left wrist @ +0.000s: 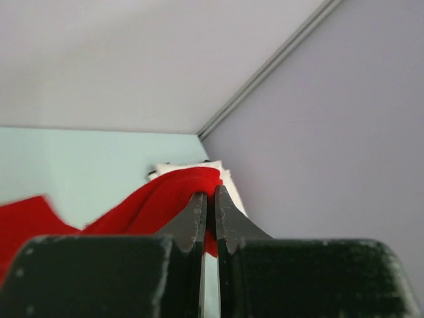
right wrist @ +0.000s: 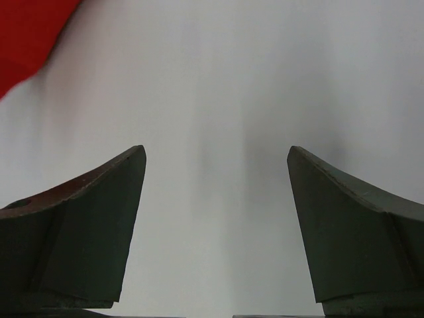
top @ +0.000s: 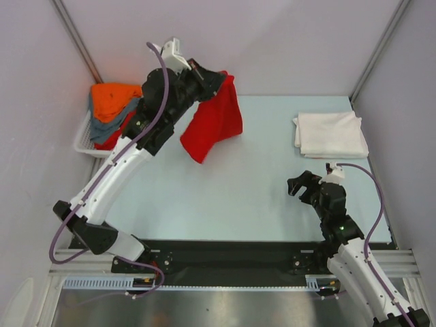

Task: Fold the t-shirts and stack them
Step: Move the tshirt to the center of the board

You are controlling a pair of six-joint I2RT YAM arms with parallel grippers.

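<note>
The left gripper [top: 216, 76] pinches a red t-shirt [top: 216, 122] aloft while the right gripper [top: 305, 185] (jaws spread wide, empty) hovers above the table [top: 225, 204].

Red t-shirt [right wrist: 26, 36] blurred and cropped at the right-wrist corner (basket [top: 83, 139] shirts mostly in plain view)

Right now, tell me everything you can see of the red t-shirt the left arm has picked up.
The red t-shirt is plain bright red soft cloth, unfolded and bunched, hanging in folds from the left gripper, whose jaws are shut on an edge of it. It hangs over the far left part of the table; whether its lower tip touches the surface is unclear.
</note>
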